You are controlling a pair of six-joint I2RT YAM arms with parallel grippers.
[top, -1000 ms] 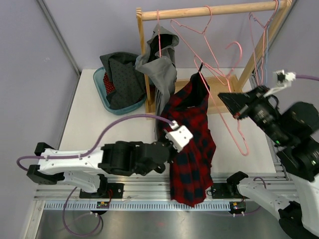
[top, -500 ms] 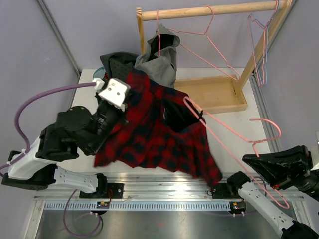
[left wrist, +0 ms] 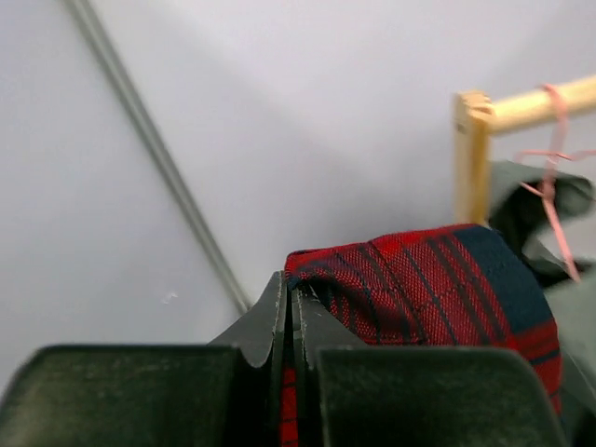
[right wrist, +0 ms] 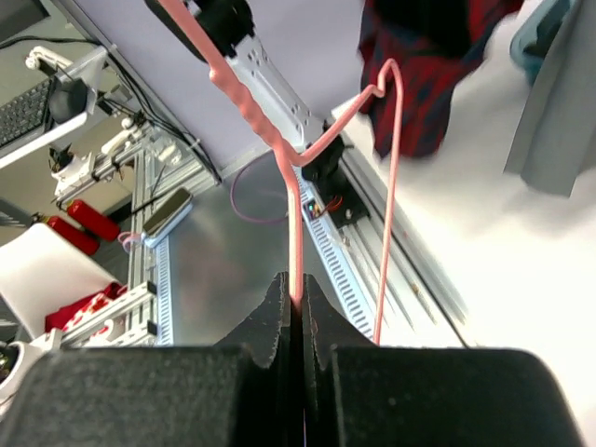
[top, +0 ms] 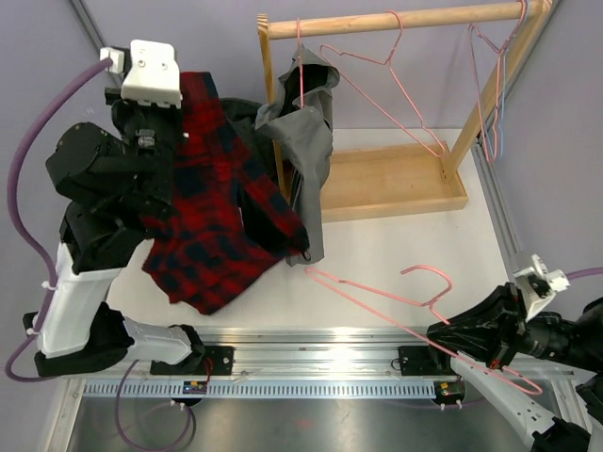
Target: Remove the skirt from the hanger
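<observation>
The tartan skirt (top: 212, 202) hangs free from my left gripper (top: 181, 105), which is raised high at the far left. In the left wrist view the gripper (left wrist: 291, 296) is shut on a fold of the skirt (left wrist: 438, 279). The pink wire hanger (top: 377, 294) is bare and apart from the skirt. It is held slanted high over the table's near right, hook up. My right gripper (top: 445, 335) is shut on its wire. In the right wrist view the wire (right wrist: 294, 214) runs up from between the closed fingers of the gripper (right wrist: 296, 300).
A wooden rack (top: 396, 184) stands at the back with a rail (top: 405, 19). A grey garment (top: 306, 141) hangs from it on a pink hanger. Other pink hangers (top: 377, 71) and a light blue one (top: 499, 113) hang there. A dark dotted garment (top: 247, 111) shows behind the skirt.
My left arm swung up and to the far left, pulling the skirt off the hanger. My right arm dropped to the near right with the bare hanger.
</observation>
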